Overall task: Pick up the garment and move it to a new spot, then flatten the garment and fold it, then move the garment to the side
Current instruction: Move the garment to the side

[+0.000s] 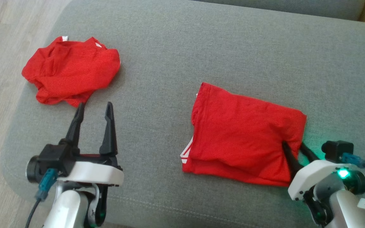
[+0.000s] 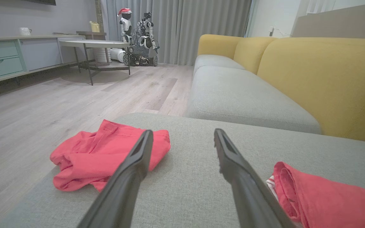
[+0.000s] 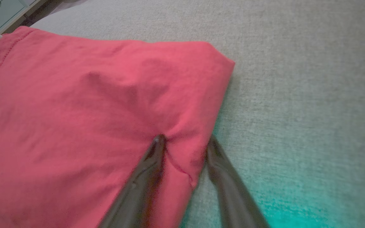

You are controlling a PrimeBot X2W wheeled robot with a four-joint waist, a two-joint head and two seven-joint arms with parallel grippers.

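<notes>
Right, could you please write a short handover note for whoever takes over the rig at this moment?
Left claw: open, empty, near the crumpled red garment at the left end of the cushion.
Right claw: fingers apart astride the right edge of the folded red garment, one on the cloth, one beside it on the cushion; no firm grip yet.
Done: that garment lies folded mid-cushion.
Left: move it to the side.
</notes>
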